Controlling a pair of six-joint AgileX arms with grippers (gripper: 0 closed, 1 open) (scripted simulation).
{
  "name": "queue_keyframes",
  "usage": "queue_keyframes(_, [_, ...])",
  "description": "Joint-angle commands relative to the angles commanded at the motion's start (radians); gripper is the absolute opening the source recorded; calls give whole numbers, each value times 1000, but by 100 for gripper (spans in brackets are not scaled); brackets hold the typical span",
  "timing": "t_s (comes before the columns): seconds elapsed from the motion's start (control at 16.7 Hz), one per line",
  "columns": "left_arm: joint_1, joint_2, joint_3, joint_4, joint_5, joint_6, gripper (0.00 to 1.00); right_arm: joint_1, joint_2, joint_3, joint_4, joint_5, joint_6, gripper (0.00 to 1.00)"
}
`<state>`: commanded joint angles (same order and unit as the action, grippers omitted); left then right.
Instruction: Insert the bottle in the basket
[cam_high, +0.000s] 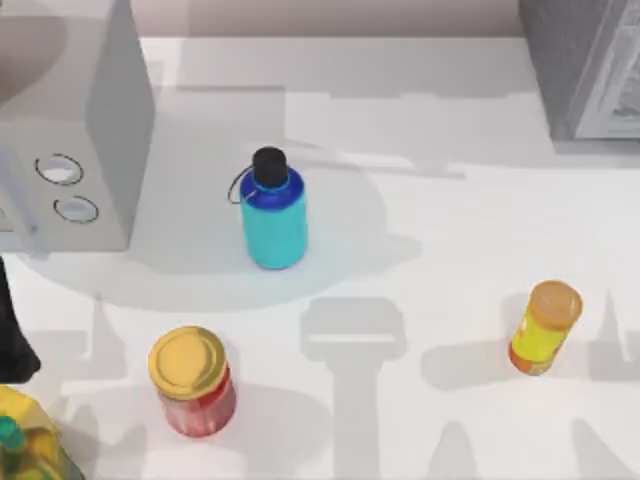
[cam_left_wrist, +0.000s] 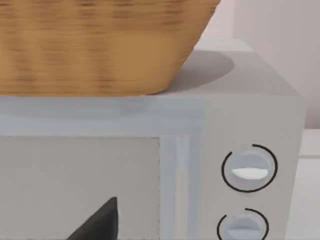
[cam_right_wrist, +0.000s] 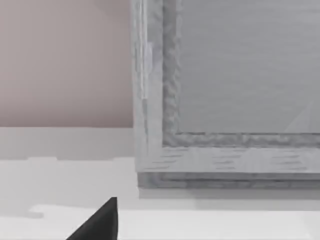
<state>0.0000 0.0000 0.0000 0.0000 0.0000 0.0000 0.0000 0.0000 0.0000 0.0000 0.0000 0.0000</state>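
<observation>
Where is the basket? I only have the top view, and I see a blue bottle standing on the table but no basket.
Observer: The left wrist view shows a woven basket sitting on top of the microwave.
Operator: Does that microwave have a door?
Observer: Yes, a closed door with a pale window, next to two round knobs.
Operator: What is the grey thing in my top right corner?
Observer: The right wrist view shows a grey framed panel standing on the white table.

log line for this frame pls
phase: pre-grasp | bottle: upright, mid-table, untouched | basket: atop microwave | left arm: table's left edge
</observation>
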Motion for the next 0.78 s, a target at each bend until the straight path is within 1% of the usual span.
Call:
queue_keyframes(0.18, [-4,11,4,6,6,1,100,0,0,0,0,0,0,100])
queue_keyframes(0.36, [-30,107,35,52,48,12,100,0,0,0,0,0,0,100])
queue_keyframes(0.54, [-71,297,92,138,118,36,100,0,0,0,0,0,0,100])
queue_keyframes(0.78, [-132,683,202,296,227,86,100,0,0,0,0,0,0,100])
